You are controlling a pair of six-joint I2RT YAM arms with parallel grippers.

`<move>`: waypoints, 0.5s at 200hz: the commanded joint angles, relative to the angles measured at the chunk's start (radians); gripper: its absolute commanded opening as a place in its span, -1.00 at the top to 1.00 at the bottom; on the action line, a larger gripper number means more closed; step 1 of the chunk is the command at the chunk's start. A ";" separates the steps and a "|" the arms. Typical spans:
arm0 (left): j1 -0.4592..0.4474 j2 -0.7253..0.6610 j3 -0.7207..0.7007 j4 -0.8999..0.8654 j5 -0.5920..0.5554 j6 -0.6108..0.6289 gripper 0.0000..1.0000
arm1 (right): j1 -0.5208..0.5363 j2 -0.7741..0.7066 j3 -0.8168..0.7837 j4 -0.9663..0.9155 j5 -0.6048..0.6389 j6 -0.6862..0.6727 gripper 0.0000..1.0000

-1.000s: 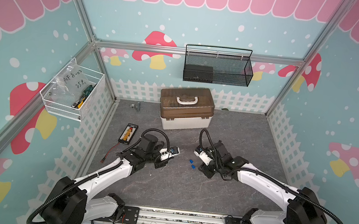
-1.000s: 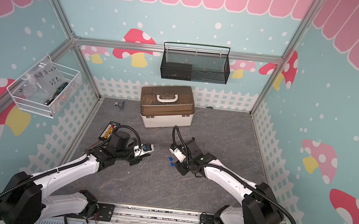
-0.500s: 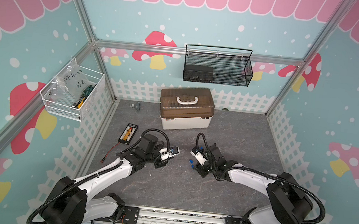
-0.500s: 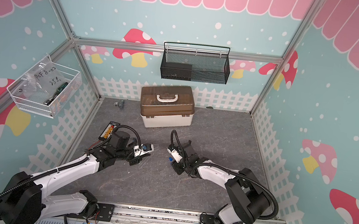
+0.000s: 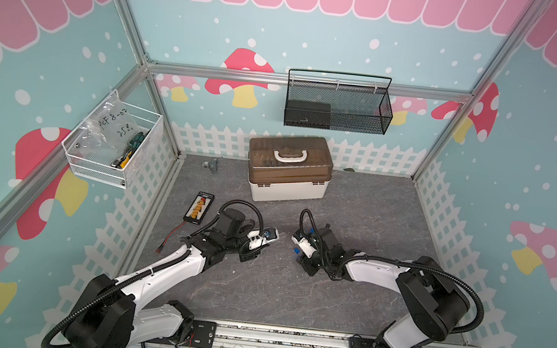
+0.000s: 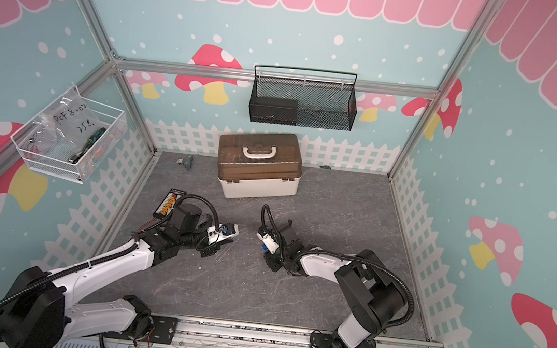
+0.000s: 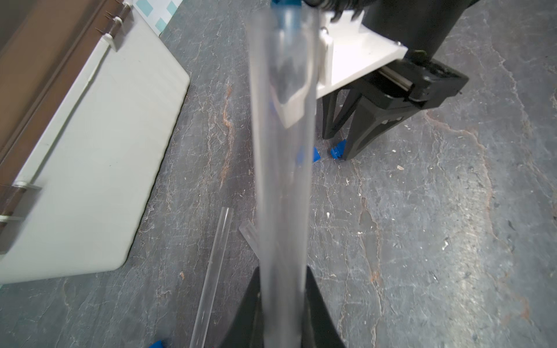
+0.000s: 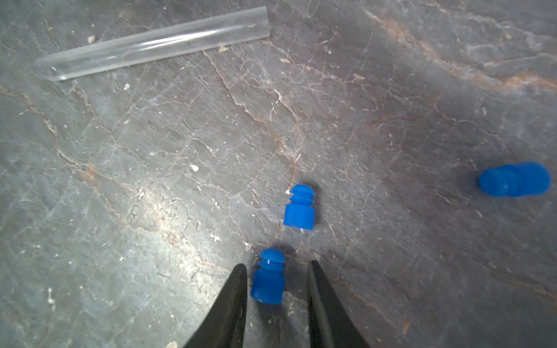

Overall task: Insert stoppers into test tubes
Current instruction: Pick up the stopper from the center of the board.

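Blue and ribbed, a plug-shaped stopper (image 8: pixel 268 281) lies on its side on the grey stone-patterned mat (image 8: pixel 135 180). It is straddled by the narrowly parted black jaws of the right gripper (image 8: pixel 277 265), which look set to pinch it but do not yet grip. Just beyond lies a second blue stopper (image 8: pixel 299 211), and farther off a loose clear tube (image 8: pixel 156 42). Opposite, the left gripper (image 7: pixel 281 269) is clamped on another clear test tube (image 7: pixel 283 150), pointing it toward the right arm, presumably to receive the plug.

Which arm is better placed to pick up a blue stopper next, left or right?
Right. The right tool is open astride a stopper lying on the table, while the left tool is shut on a test tube.
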State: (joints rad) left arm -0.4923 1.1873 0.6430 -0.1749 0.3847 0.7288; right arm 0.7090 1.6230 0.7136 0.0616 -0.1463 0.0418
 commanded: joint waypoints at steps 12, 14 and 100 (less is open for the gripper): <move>0.000 0.003 -0.002 -0.011 0.008 0.003 0.91 | 0.013 0.027 -0.016 0.018 0.003 -0.014 0.40; 0.001 0.003 -0.002 -0.011 0.007 0.003 0.90 | 0.014 0.029 -0.017 0.018 0.003 -0.014 0.40; 0.000 0.000 -0.003 -0.012 0.007 0.009 0.91 | 0.015 0.040 -0.025 0.016 0.005 -0.022 0.48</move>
State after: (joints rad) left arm -0.4923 1.1873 0.6430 -0.1764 0.3847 0.7292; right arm 0.7155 1.6451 0.7132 0.0837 -0.1452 0.0376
